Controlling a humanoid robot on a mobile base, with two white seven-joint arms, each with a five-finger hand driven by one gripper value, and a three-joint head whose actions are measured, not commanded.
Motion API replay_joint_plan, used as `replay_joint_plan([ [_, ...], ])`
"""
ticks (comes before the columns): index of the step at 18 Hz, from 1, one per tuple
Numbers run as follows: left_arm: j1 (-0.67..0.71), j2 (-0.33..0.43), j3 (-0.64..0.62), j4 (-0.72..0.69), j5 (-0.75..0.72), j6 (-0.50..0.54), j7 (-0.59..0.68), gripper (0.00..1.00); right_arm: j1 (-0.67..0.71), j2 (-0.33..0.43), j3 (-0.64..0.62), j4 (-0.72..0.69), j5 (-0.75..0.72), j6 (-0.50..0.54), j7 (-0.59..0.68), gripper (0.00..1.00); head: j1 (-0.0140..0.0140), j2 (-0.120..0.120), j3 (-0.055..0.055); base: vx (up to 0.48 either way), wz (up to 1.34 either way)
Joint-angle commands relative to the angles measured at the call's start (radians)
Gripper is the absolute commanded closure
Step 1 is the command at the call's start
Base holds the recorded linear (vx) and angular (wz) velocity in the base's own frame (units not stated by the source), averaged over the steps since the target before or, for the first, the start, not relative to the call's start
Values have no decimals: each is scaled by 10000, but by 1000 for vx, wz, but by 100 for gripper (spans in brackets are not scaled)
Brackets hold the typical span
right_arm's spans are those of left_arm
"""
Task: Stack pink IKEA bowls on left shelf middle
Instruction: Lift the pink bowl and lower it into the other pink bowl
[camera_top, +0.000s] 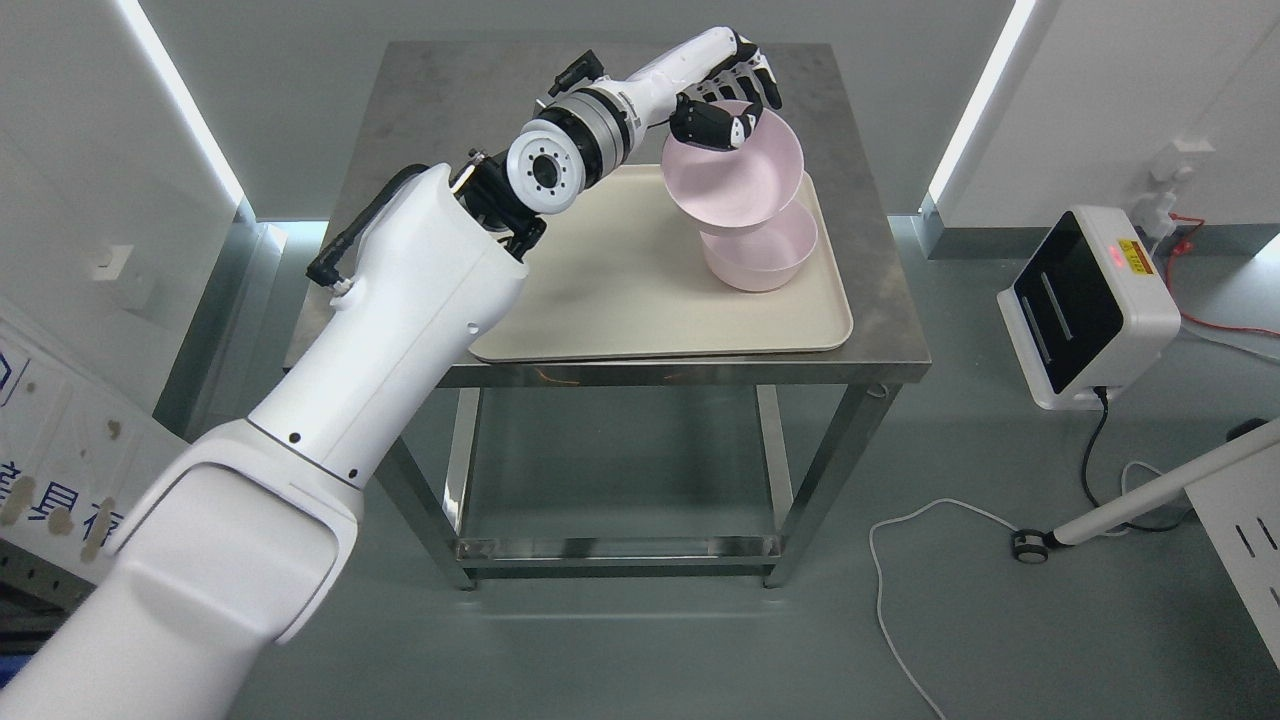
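The left hand (725, 95) reaches out over the far part of the table, its black-and-white fingers (755, 75) curled over the far rim of a pink bowl (735, 175) with the thumb pressed inside the rim, so it holds the bowl firmly. That bowl is tilted, its smooth matte inside turned toward me. Directly below the hand's bowl sits a second pink bowl (765, 255), upright, round and of the same plain plastic look; the held bowl's base rests in or just above its mouth, and I cannot tell whether they touch. No brand mark shows on either.

Under the lower bowl lies a cream tray (640, 290), rectangular with rounded corners and a low lip. The tray rests on a steel table (870, 300) with a dull, scuffed top and shiny square legs. Back from the hand runs the left arm (400, 300), glossy white shells with a metal wrist joint.

Off to the hand's right, on the grey floor, stands a white device (1090, 305) with a black glossy face and a small yellow label too small to read. At the near left edge is a panel (40, 480) with partly cut-off blue characters.
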Motion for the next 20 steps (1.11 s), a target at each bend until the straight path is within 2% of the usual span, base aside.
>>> replay_joint_plan([
  [1, -568, 123, -1898, 130, 766, -86, 497, 99, 292, -175, -108, -337, -413, -15, 6, 0, 0, 0, 0, 0, 0],
  [5, -691, 123, -1898, 177, 1624, -86, 1004, 99, 292, -175, -107, -337, -413, -15, 6, 0, 0, 0, 0, 0, 0],
  [13, -691, 123, -1883, 851, 1641, -102, 1695, 96, 292, -175, -108, -337, -413, 1, 6, 0, 0, 0, 0, 0, 0],
  [20, -691, 123, -1730, 1065, 1657, -102, 2108, 78, 292, -175, -123, -337, -413, 1, 6, 0, 0, 0, 0, 0, 0],
])
